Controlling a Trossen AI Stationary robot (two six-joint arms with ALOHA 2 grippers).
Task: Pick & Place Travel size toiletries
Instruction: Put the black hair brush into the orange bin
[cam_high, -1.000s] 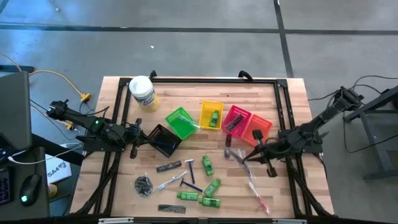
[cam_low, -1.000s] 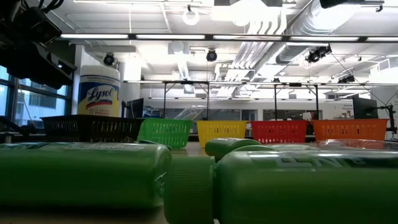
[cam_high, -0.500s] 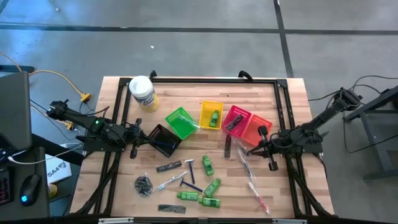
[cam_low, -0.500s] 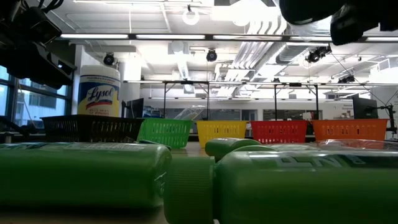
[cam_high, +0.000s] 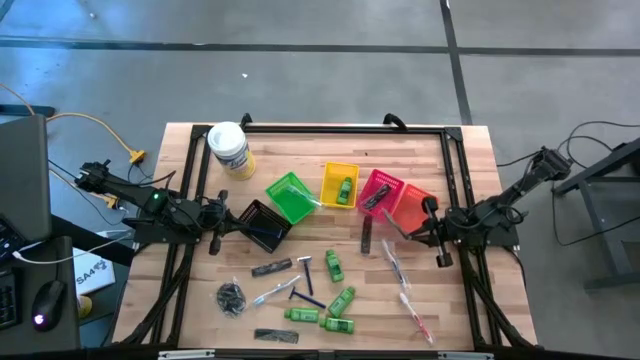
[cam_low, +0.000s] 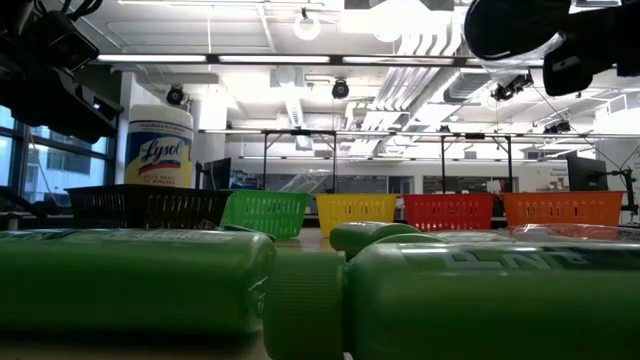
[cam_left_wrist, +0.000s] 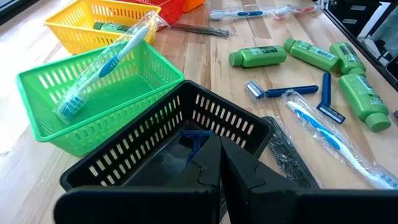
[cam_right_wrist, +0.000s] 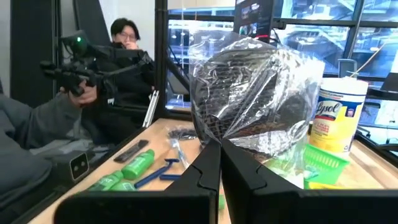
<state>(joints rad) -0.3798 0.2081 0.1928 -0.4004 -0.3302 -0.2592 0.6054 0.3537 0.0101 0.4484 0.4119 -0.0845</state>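
My right gripper (cam_right_wrist: 219, 146) is shut on a dark mesh bundle in a clear wrapper (cam_right_wrist: 255, 93), held up beside the orange basket (cam_high: 418, 203). My left gripper (cam_left_wrist: 221, 163) is shut on nothing at the black basket (cam_high: 262, 225), which holds a blue razor (cam_left_wrist: 196, 140). Green bottles (cam_high: 333, 265), razors (cam_high: 300, 290), wrapped toothbrushes (cam_high: 412, 312), combs (cam_high: 275, 335) and another mesh bundle (cam_high: 231, 297) lie flat on the table. A toothbrush (cam_left_wrist: 99, 78) lies in the green basket (cam_high: 290, 196), and a bottle (cam_high: 345, 188) lies in the yellow basket. My right gripper pinches the lower edge of the clear wrapper (cam_right_wrist: 217, 134) between its two fingers. The fingers run about level, tipped slightly upward. The wrapped bundle stands up beyond the fingertips, lifted clear of the table.
A white-lidded wipes tub (cam_high: 230, 148) stands at the far left corner. The red basket (cam_high: 378, 190) holds a black comb. A black frame rail (cam_high: 340, 128) runs around the table. A person (cam_right_wrist: 124, 56) sits beyond the table's left side.
My right gripper has drawn back from the table's middle toward its right and far edges, up to the orange basket, tipping its fingers upward. The wrapped mesh bundle has gone with it, coming down a little but still clear of the table.
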